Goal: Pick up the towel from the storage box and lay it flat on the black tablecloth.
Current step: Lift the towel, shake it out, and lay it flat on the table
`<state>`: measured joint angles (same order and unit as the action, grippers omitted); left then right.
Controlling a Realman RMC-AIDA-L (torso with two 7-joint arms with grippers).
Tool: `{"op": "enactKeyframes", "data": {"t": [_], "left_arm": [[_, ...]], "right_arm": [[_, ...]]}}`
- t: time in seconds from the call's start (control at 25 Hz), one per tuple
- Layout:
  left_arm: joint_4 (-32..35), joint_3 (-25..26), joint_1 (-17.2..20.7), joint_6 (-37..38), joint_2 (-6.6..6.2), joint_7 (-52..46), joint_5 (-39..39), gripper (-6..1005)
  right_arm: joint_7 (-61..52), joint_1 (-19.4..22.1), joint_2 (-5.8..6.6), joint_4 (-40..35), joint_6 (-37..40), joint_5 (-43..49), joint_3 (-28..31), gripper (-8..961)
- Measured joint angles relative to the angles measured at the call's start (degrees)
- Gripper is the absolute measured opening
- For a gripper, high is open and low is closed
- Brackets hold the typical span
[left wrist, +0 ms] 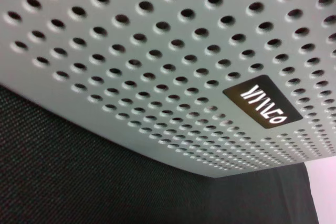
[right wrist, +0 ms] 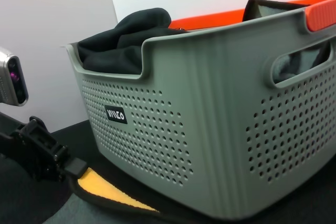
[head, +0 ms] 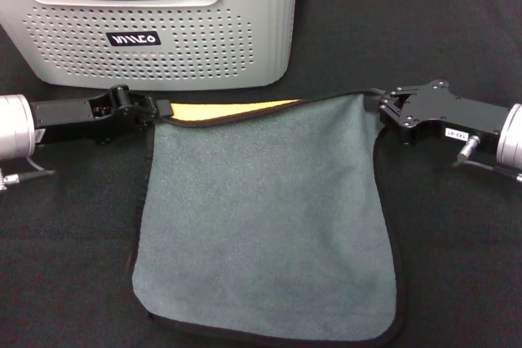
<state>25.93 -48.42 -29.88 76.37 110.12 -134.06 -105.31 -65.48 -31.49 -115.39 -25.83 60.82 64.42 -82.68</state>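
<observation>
Two grippers hold the far corners of the soft grey-green towel with a thin black hem (head: 269, 218), which lies spread on the large black, finely textured tablecloth (head: 457, 266), its near edge towards the robot and its far edge just in front of the box. Nearest the robot, the towel's near hem curves across the cloth, and the grey-green face is up over almost the whole sheet.

Farther out, the left gripper (head: 160, 108) pinches the far left corner, its black fingers pressed together on the hem. Beside that corner a narrow strip along the far edge is folded over, showing the yellow-orange reverse face; the right wrist view shows the same strip (right wrist: 113, 192) lying next to the left gripper (right wrist: 73, 167). The right gripper (head: 383, 105) grips the far right corner, fingers closed on the black hem, so the far edge runs between the two grippers.

Beyond the towel stands the light grey plastic storage box with rounded corners and rows of small holes (head: 204, 38), its black label with white letters (left wrist: 262, 107) facing the robot. Dark fabric (right wrist: 126, 38) is heaped inside it, rising above the rim.
</observation>
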Motion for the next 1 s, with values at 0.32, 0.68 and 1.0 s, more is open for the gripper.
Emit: {"op": "enactKeyframes", "data": {"t": [0.32,0.68,1.0], "left_arm": [[0.0,0.3,-0.5,0.2,0.32,1.3,1.2,100],[0.1,0.3,-1.4,0.0,0.45,1.6,1.6,106],[0.1,0.3,-1.8,-1.0,0.47,2.8,2.4,111]], "right_arm": [[0.2,-0.2,0.51,-0.7,0.3,0.0,1.8,4],[0.5,-1.0,1.03,-0.9,0.2,0.2,2.4,4],[0.6,-1.5,1.46,-0.9,0.0,0.1,3.0,4]]}}
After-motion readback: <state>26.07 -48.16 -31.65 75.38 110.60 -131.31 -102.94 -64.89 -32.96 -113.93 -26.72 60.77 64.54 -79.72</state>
